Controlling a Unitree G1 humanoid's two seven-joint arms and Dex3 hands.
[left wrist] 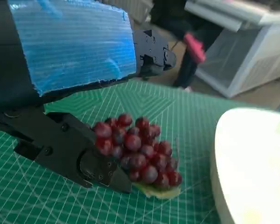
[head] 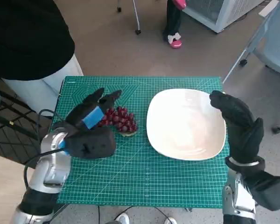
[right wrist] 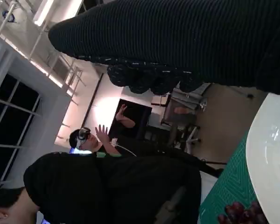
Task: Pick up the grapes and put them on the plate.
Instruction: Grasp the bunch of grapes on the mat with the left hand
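A bunch of dark red grapes [head: 120, 120] lies on the green mat just left of the white plate [head: 186, 140]. My left hand [head: 91, 128] reaches over the bunch from the near left with its fingers spread. In the left wrist view the thumb [left wrist: 79, 156] hovers in front of the grapes [left wrist: 137, 151], while the upper fingers [left wrist: 151, 51] hover above them, apart from the fruit. My right hand [head: 240, 126] holds nothing and lies at the plate's right rim. The right wrist view shows the glove [right wrist: 177, 42], the plate's edge [right wrist: 270, 154] and the grapes [right wrist: 240, 214].
The green cutting mat [head: 144, 177] covers the small table. A person in a black top [head: 28, 37] stands at the table's far left corner. Legs with pink shoes [head: 175, 39] and a wheeled chair [head: 270, 42] stand beyond the table. A person wearing a headset [right wrist: 84, 137] shows in the right wrist view.
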